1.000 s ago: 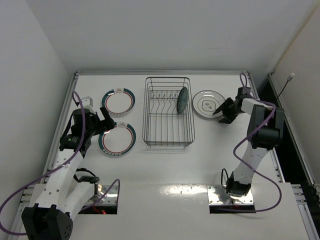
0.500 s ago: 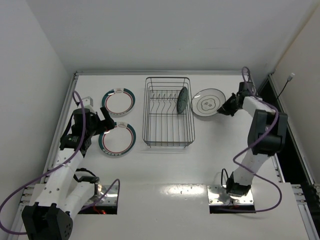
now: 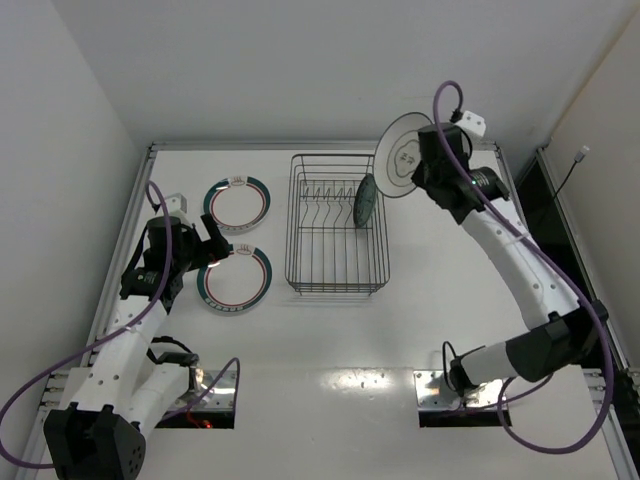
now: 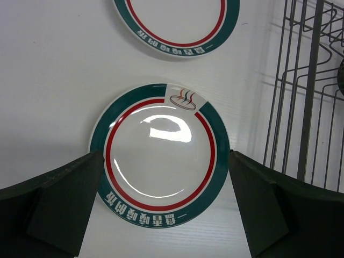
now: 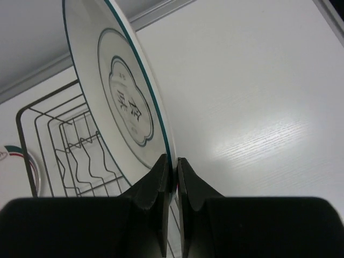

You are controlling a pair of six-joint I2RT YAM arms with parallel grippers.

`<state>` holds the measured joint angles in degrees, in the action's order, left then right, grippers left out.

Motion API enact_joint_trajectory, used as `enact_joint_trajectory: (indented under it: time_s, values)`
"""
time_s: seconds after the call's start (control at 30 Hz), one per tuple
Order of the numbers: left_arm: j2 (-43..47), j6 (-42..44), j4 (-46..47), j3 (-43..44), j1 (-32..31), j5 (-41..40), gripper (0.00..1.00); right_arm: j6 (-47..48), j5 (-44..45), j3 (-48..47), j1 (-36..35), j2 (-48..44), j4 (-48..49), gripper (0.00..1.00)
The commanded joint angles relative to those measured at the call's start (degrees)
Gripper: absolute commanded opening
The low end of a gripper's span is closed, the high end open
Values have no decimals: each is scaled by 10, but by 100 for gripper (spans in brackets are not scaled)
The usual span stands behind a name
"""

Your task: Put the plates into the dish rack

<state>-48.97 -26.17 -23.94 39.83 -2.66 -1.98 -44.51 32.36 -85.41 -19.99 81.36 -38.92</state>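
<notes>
My right gripper [image 3: 425, 170] is shut on the rim of the plain white plate [image 3: 401, 155] with centre marks and holds it on edge, high above the right side of the dish rack [image 3: 336, 224]. In the right wrist view the plate [image 5: 118, 102] rises from my fingers [image 5: 161, 183]. The small teal-blue plate [image 3: 365, 200] stands upright in the rack. Two teal-and-red rimmed plates lie flat left of the rack, one far [image 3: 238, 203], one near [image 3: 235, 278]. My left gripper [image 3: 205, 245] is open above the near plate [image 4: 160, 155].
The rack's wire wall [image 4: 309, 91] is at the right in the left wrist view. White walls close the table at the left, back and right. A purple cable [image 3: 455, 95] loops above my right wrist.
My right arm has lifted the plain white plate off the table right of the rack, turned it on edge and carried it up and left. The left arm has not moved.
</notes>
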Motion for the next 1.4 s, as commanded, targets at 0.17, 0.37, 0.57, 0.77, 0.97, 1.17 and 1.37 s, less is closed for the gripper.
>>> enact_joint_trajectory:
  time_s: [0.17, 0.37, 0.57, 0.77, 0.97, 1.17, 1.37]
  values:
    - [1, -3, 10, 12, -6, -4, 100, 27, 195, -123, -131, 121, -69, 0]
    - [1, -3, 10, 12, -6, -4, 100, 14, 286, -215, -177, 236, -150, 0]
    - [1, -3, 10, 12, -6, -4, 100, 49, 344, -252, -203, 283, -142, 0]
    - [1, -3, 10, 12, -6, -4, 100, 55, 365, -271, -209, 281, -149, 0]
    - [1, -3, 10, 12, -6, -4, 100, 112, 364, -237, -208, 252, -73, 0]
    - [1, -3, 10, 12, -6, -4, 100, 134, 348, -245, -208, 294, -67, 0]
    - [1, -3, 10, 12, -6, -9, 100, 147, 336, -258, -203, 343, -60, 0]
